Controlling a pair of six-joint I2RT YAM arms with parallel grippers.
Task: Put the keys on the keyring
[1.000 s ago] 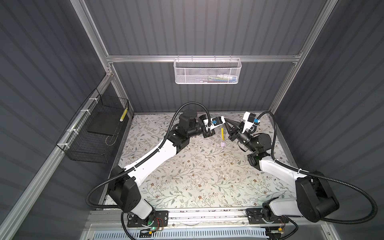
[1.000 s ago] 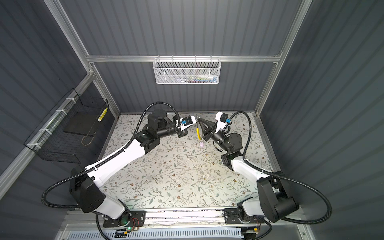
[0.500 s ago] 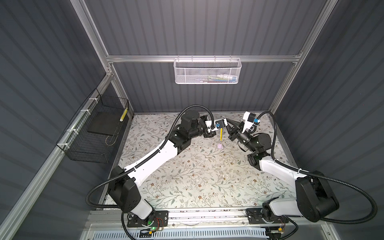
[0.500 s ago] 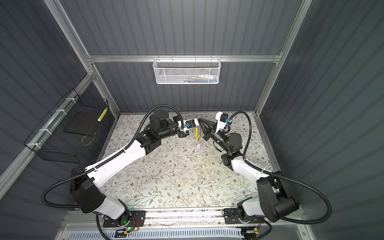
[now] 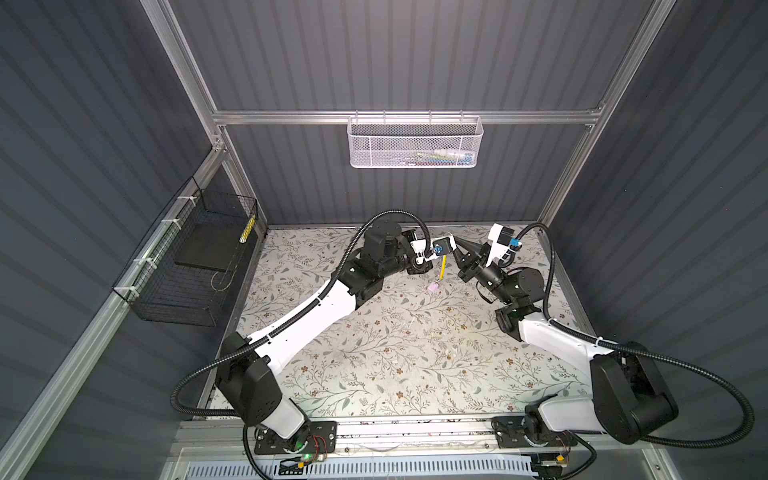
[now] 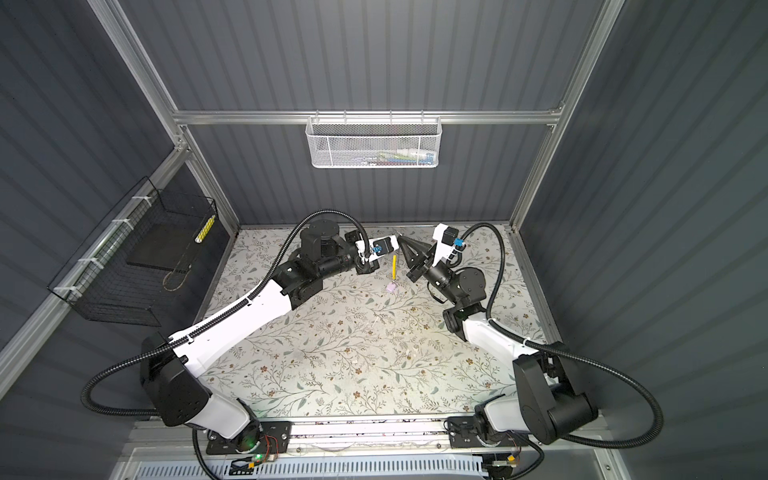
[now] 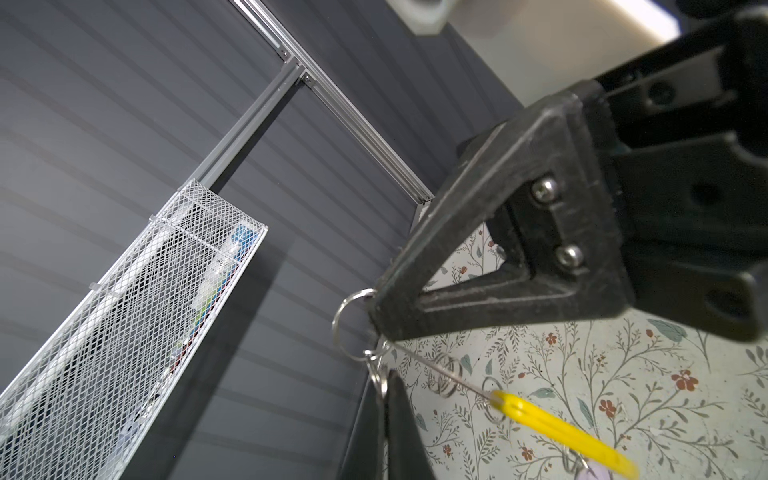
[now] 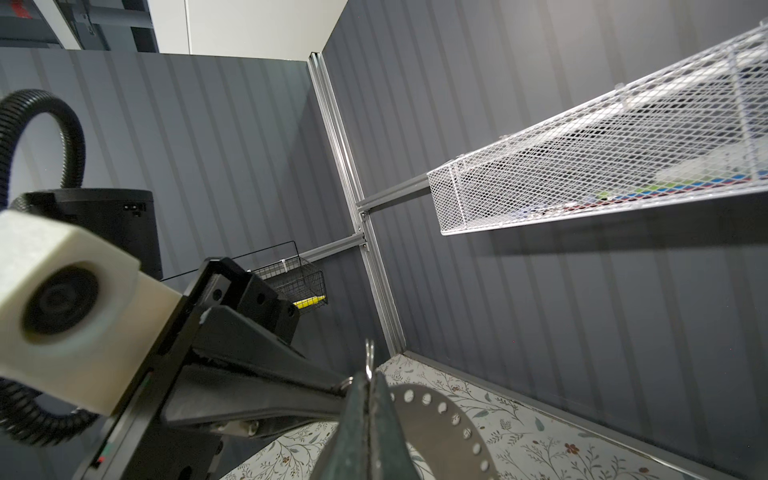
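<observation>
Both grippers meet in mid-air at the back of the table. The keyring shows as thin linked metal rings and a fine wire point(image 7: 440, 370) carrying a yellow tag point(image 7: 552, 432). My left gripper point(image 7: 387, 380) is shut on a small ring of it. My right gripper point(image 8: 368, 380) is shut on a wider ring point(image 7: 347, 324), seen edge-on above its jaws. In both top views the yellow tag point(image 5: 444, 266) hangs below the touching tips. A key's pale lilac tag point(image 5: 434, 287) dangles under it. The black-rimmed tag is out of view.
A white mesh basket point(image 5: 415, 143) hangs on the back wall above the grippers. A black wire basket point(image 5: 195, 266) is fixed to the left wall. A grey disc with holes along its rim point(image 8: 440, 419) sits just behind my right jaws. The floral table point(image 5: 374, 353) lies below.
My left gripper has moved right until its tips meet my right gripper's tips. The yellow and lilac tags have swung slightly left. Both grippers stay shut.
</observation>
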